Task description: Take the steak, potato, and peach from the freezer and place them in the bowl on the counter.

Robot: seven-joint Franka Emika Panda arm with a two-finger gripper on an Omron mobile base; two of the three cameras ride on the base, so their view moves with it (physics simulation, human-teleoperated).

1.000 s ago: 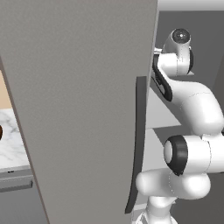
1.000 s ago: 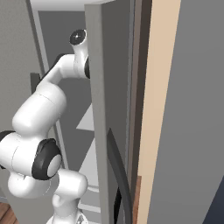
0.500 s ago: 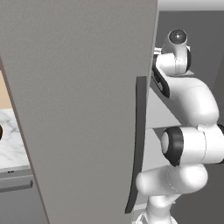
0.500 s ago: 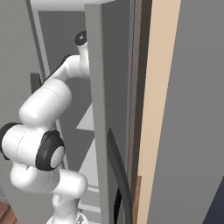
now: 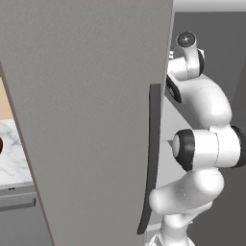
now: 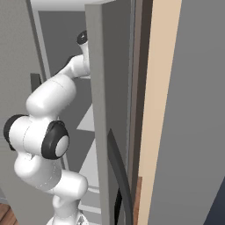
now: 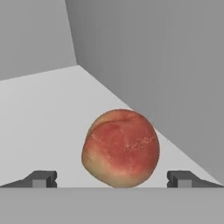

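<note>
Your pincer [image 7: 111, 178] stands released, its two dark fingertips [image 7: 42, 179] spread wide and low in the hand view, with the peach [image 7: 120, 148] sitting directly ahead, a little right of centre in the gap between them. The peach touches neither tip; you have open room on both flanks of it, more on the left than on the right. It rests on the pale grey shelf [image 7: 39, 127] inside the freezer [image 5: 86, 120]. Beyond the peach and to the pincer's right, the freezer's grey inner wall [image 7: 166, 70] slants close, meeting the shelf along an edge that runs just behind the fruit. To the pincer's left the shelf lies wide and bare up to the back corner.

From the base views, your arm [image 5: 206, 144] reaches past the open freezer door [image 6: 99, 132], whose edge and dark vertical handle [image 5: 150, 158] stand just beside the arm's upper links. A strip of the marble surface [image 5: 12, 153] shows left of the door.
</note>
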